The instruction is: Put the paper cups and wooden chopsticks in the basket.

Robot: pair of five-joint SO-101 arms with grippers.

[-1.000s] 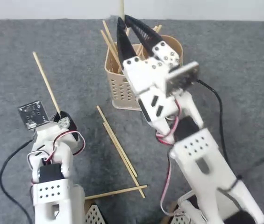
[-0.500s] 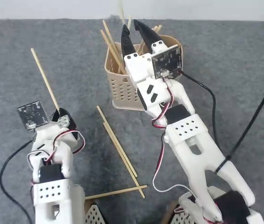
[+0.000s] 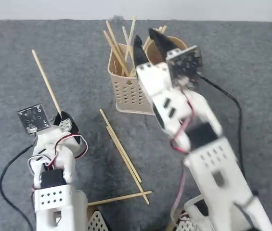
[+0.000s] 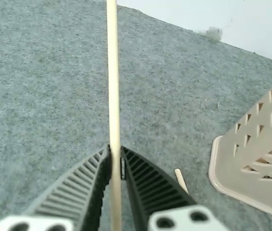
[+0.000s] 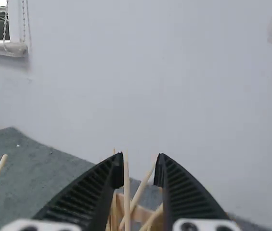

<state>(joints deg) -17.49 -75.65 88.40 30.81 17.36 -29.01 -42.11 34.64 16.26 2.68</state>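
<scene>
With the right gripper (image 3: pixel 144 36) spread above the basket (image 3: pixel 126 94), the left gripper (image 4: pixel 115 153), pinching a chopstick (image 4: pixel 111 72), should carry it upright and drop it tip-first inside.

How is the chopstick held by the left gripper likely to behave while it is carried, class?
Probably stiff: the chopstick runs dead straight out of the left gripper. Likely light, being so thin. It may swivel, since the fingers pinch it near one end and most of its length sticks out.

Chopstick (image 3: pixel 126 37) out of right gripper (image 3: pixel 144 36), down into basket (image 3: pixel 126 94).
</scene>
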